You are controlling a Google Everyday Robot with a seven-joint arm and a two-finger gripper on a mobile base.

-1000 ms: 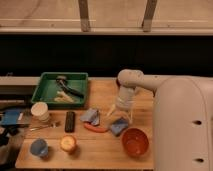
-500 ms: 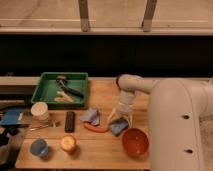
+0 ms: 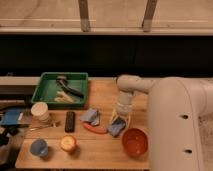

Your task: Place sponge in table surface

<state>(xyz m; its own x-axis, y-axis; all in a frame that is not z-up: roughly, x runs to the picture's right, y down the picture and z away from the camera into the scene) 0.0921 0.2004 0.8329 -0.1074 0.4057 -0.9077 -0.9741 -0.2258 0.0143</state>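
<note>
**Item 1: sponge** (image 3: 116, 130). A small light-blue block lying on the table surface (image 3: 100, 92), toward the front right. It sits just left of the orange bowl (image 3: 135, 142) and right of the grey-blue cloth (image 3: 91, 116). It looks slightly tilted, with one end lifted toward my tool, though I cannot be sure of that.

**Item 2: gripper** (image 3: 119, 121). This is mine. It slants down from the pale wrist and sits directly over the upper end of the sponge, touching it or very nearly so. It is partly open and closing on the sponge, though I cannot tell whether it is already pinching it. I judge that I come in from above because neighbours crowd both sides of the sponge and only the top is free.

**Item 3: near neighbours.** A red utensil (image 3: 94, 129) lies between the cloth and the sponge. A black remote (image 3: 70, 121) stands apart to the left.

**Item 4: outer items.**
- Green tray (image 3: 46, 95) with tools, at the back left.
- White container (image 3: 40, 111), at the left edge.
- Blue cup (image 3: 38, 147) and an orange cup (image 3: 68, 144), at the front left.

**Item 5: changes logged.** A second ago my gripper stood higher above the planks, clear of the sponge. Half a second ago it was partway down, and now it is at the sponge. The sponge has turned and shifted slightly left; the cloth and bowl lie where they did. I judge the sponge must be gripped before it can be set on a bare stretch of wood.
</note>
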